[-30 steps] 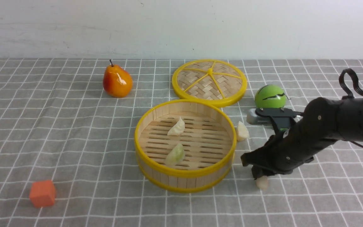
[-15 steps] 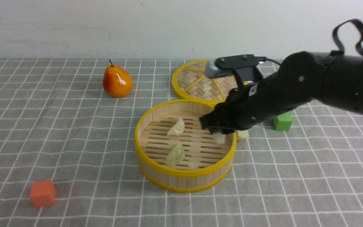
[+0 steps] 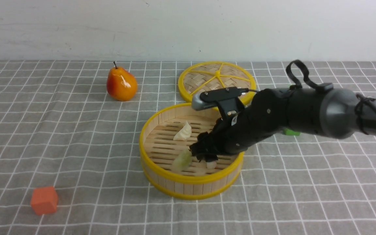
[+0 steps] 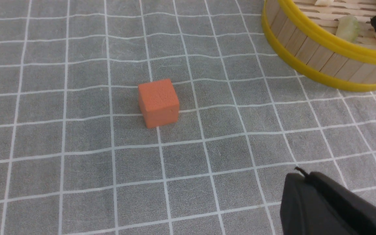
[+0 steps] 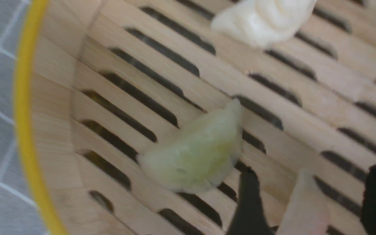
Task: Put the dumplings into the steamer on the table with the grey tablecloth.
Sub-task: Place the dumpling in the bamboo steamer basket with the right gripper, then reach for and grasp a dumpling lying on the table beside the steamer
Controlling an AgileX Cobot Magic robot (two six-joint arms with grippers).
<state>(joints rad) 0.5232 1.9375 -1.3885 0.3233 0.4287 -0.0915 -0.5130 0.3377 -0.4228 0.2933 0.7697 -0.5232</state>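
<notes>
Front view: three dumplings are inside my steamer [image 3: 193, 187].
Right gripper [image 5: 308, 199]: wide, around the pinkish dumpling [image 5: 305, 209].
Left gripper [image 4: 307, 176]: closed.

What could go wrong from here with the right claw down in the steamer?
The right claw stands open around the pinkish dumpling, one finger close to the green dumpling. Lifting away at a slant might nudge either one.

The claw is inside the steamer's yellow rim, so a low sideways exit could catch the rim and drag the basket.

The steamer also sits close to the woven disc; a bump might push one into the other.
</notes>
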